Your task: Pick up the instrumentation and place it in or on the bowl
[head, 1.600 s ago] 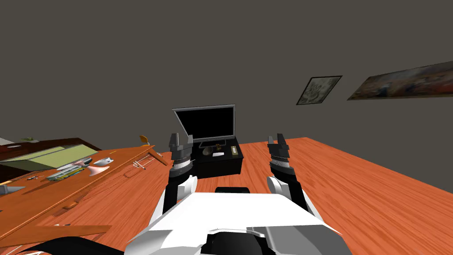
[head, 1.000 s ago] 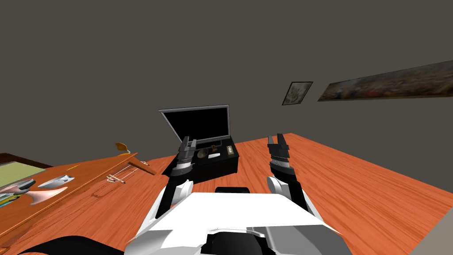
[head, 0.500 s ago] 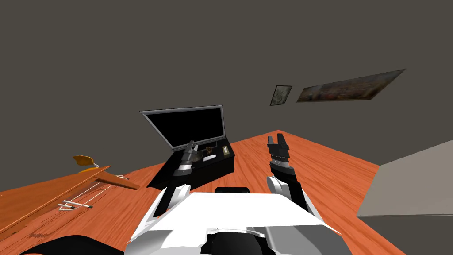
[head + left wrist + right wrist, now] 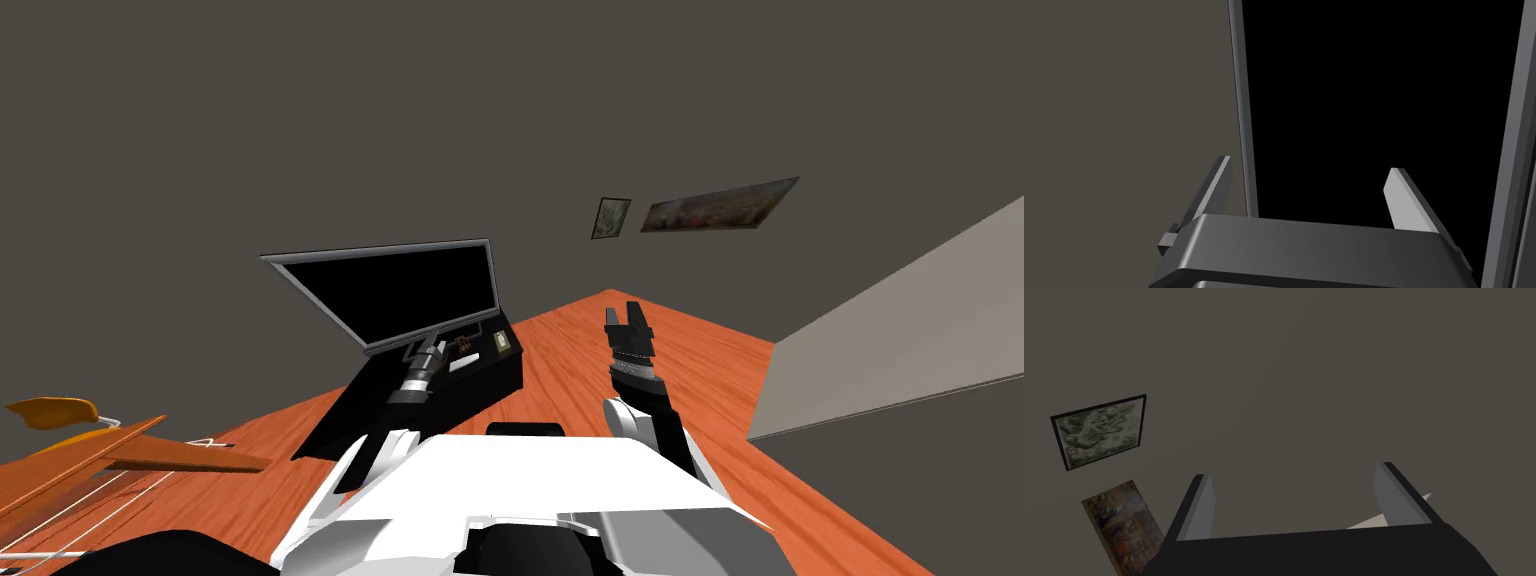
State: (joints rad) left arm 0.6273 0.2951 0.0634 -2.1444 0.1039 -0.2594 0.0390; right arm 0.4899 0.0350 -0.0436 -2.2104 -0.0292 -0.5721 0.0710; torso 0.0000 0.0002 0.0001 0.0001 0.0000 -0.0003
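1. The left gripper (image 4: 432, 345) is held over the black worktop (image 4: 350, 415), left of centre in the head view, close before the black screen (image 4: 400, 290).
2. Its 2 fingers (image 4: 1215, 192) are spread wide and hold nothing.
3. Just right of it, 3 small things are seen on the worktop: a brown piece (image 4: 462, 345), a white strip (image 4: 463, 364) and a pale box (image 4: 503, 343). Which of them is the task's thing cannot be told.
4. The right gripper (image 4: 627, 318) is raised right of centre over the orange floor (image 4: 820, 440), its fingers (image 4: 1199, 508) likewise wide and empty.

The instrumentation (image 4: 503, 343) — small, dark, pale-faced box — lies on the black stand (image 4: 470, 388).
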